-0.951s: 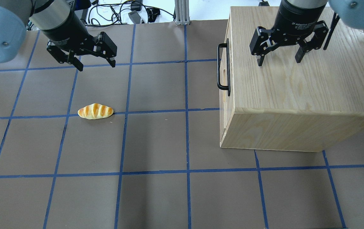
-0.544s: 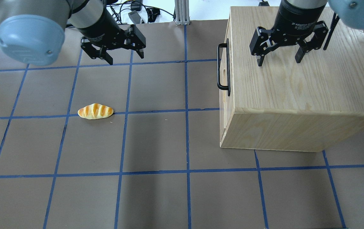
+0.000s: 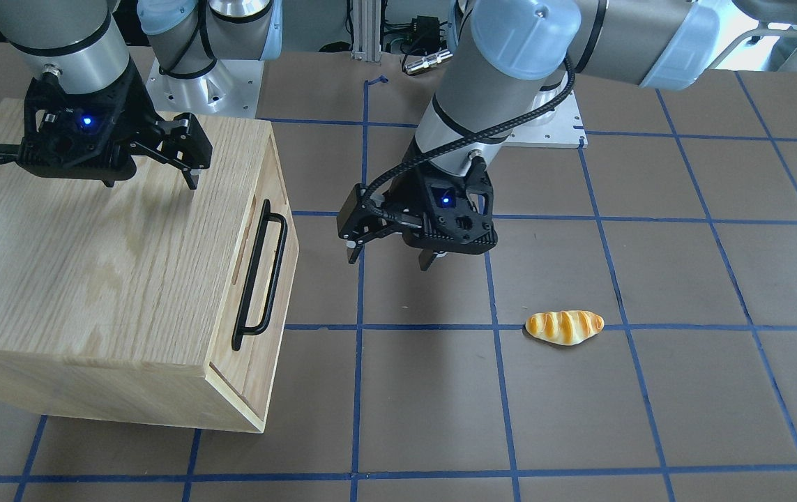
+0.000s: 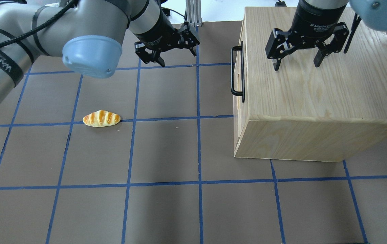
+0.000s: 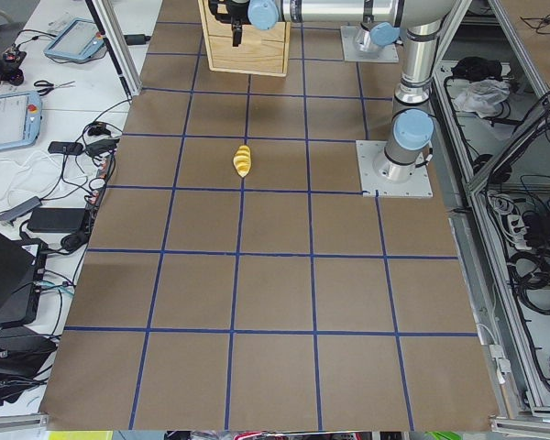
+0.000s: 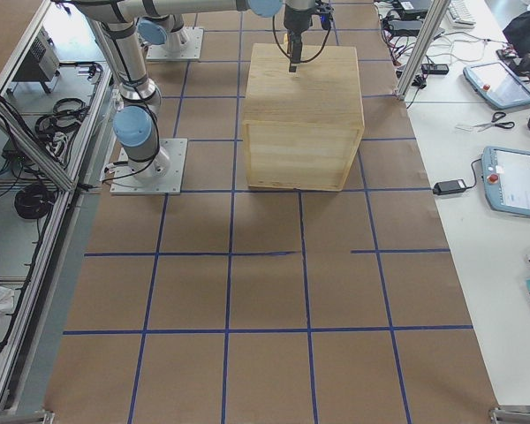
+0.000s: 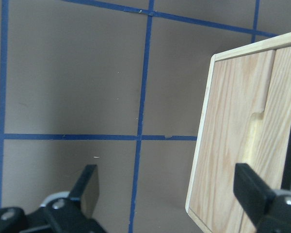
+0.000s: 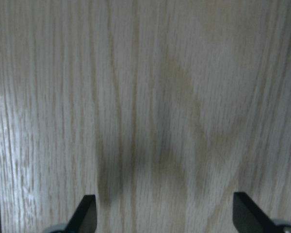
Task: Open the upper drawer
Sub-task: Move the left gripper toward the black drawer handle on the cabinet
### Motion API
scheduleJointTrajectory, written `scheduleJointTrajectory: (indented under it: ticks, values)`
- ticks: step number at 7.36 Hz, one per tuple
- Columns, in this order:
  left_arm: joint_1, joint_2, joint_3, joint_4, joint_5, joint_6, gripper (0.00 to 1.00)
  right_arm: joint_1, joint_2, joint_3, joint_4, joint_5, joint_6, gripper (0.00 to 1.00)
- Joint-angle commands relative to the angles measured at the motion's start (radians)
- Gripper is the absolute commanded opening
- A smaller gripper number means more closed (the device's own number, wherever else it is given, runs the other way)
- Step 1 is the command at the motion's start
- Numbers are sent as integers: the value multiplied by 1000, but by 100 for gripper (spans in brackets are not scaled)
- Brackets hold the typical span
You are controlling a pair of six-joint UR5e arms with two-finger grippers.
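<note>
The upper drawer (image 3: 264,181) sits flush in the front of the oak cabinet, with its black bar handle (image 3: 256,279) facing the middle of the table. Both show in the overhead view, the drawer (image 4: 237,73) and the handle (image 4: 232,71). My left gripper (image 4: 177,56) is open and empty above the mat, to the left of the handle and apart from it. It also shows in the front-facing view (image 3: 391,258). In the left wrist view the drawer front (image 7: 233,136) fills the right side between the open fingers (image 7: 89,187). My right gripper (image 4: 296,66) is open and empty above the cabinet top.
The oak cabinet (image 4: 315,88) stands at the right of the table. A toy bread loaf (image 4: 101,118) lies on the brown mat left of centre in the overhead view, right of centre in the front-facing view (image 3: 564,327). Cables and an aluminium post (image 4: 193,13) are at the far edge.
My left arm has swung right across the far side of the table, bringing its open gripper much closer to the cabinet front. The right gripper, drawer and bread have not moved.
</note>
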State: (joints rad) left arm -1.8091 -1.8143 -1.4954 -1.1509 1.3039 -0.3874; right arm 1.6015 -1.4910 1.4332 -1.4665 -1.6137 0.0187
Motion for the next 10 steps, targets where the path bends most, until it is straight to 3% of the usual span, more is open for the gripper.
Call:
scheduleJointTrajectory:
  ticks: [1, 10]
  values:
    - [-50, -43, 7, 52, -12, -53, 100, 0, 0, 1, 0, 0, 1, 100]
    - [-141, -117, 7, 152, -12, -154, 100, 0, 0, 0, 0, 0, 1, 100]
